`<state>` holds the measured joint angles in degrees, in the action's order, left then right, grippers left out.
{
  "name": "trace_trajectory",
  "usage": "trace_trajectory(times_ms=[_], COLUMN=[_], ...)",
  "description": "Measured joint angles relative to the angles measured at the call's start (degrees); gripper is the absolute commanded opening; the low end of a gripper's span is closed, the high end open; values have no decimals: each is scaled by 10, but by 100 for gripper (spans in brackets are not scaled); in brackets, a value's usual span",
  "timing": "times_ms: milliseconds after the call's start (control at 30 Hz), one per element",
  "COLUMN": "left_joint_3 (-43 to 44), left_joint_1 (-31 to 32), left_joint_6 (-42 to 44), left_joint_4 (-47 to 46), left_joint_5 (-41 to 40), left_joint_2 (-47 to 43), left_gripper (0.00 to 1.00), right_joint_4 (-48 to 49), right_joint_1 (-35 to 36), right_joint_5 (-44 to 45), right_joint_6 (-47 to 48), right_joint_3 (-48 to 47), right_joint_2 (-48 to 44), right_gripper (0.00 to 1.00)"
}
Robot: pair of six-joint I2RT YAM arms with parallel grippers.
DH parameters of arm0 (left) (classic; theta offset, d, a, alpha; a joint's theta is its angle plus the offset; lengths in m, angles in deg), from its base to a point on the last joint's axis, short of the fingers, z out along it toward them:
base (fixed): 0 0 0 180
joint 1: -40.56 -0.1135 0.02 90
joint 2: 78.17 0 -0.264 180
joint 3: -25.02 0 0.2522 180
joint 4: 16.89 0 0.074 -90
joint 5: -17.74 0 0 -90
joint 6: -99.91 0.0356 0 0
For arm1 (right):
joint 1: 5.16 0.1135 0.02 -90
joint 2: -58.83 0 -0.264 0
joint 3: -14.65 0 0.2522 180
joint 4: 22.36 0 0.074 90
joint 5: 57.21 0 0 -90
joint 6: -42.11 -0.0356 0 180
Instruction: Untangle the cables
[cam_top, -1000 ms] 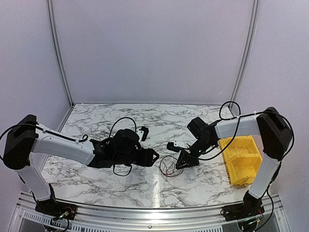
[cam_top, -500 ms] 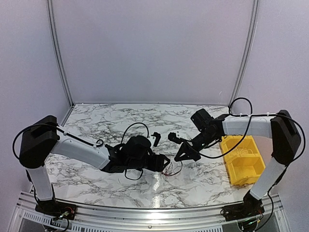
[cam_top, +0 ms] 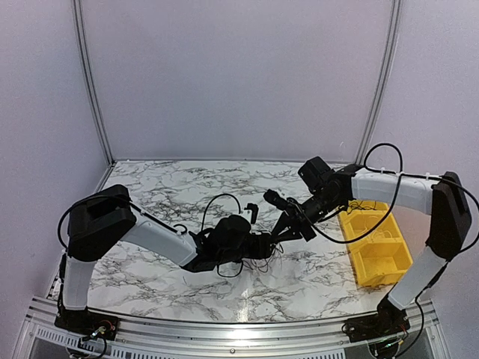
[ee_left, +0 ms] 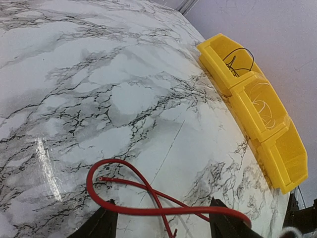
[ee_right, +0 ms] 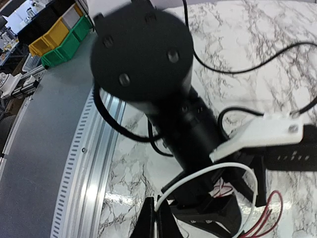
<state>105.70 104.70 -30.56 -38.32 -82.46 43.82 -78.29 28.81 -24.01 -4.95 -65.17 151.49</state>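
We note L gripper (ee_left: 163, 221) spread, red cable (ee_left: 119, 160) looped betw. its fingers over marble table (ee_left: 99, 74). R gripper (ee_right: 157, 218) pinches white cable (ee_right: 198, 172). Only L wrist cam shows wires inside yellow bin (ee_left: 277, 163) clearly.

I count one red cable (ee_left: 148, 212), one white cable (ee_right: 218, 167), and one yellow bin (ee_left: 285, 166) which holds one black cable (ee_left: 253, 60) and one pale cable (ee_left: 265, 106).

Rear overhead; close wrist views; shared cables (ee_left: 158, 211)
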Motion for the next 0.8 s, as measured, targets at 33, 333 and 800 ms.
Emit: trace_trajectory(times_ms=[33, 333, 800], left_joint_3=[0, -2, -68], left_joint_1=[0, 0, -5], left_joint_6=[-5, -30, -39], left_joint_4=[-5, -27, -54], left_joint_5=[-3, -17, -34], left_joint_2=[4, 25, 7], left_gripper=[62, 56, 55], right_joint_4=[-11, -102, -42], right_joint_1=[0, 0, 0], right_joint_5=[-10, -58, -79], right_joint_6=[2, 12, -89], right_joint_3=[-16, -248, -414], right_joint_2=[-1, -23, -129], right_gripper=[0, 0, 0])
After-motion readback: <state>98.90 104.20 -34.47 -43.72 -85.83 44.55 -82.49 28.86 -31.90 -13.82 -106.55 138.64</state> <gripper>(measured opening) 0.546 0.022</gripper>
